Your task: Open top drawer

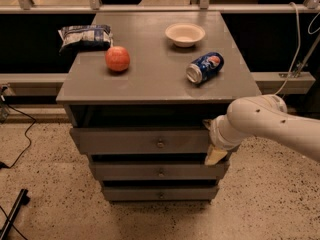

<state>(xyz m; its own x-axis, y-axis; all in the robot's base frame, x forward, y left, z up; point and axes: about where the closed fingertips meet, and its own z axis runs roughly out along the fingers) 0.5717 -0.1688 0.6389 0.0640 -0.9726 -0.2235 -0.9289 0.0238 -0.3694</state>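
Observation:
The top drawer (125,141) is the widest grey front of three, just under the cabinet top, with a small round metal knob (160,144) at its centre. A dark gap shows above its front. My gripper (215,153) is at the right end of the top drawer's front, to the right of the knob and apart from it. The white arm (260,121) comes in from the right and hides the drawer's right corner.
On the grey cabinet top (150,79) lie a red apple (117,58), a chip bag (85,35), a white bowl (185,34) and a blue soda can (204,67) on its side. Two narrower drawers (160,172) sit below. A cable (17,149) runs over the speckled floor at left.

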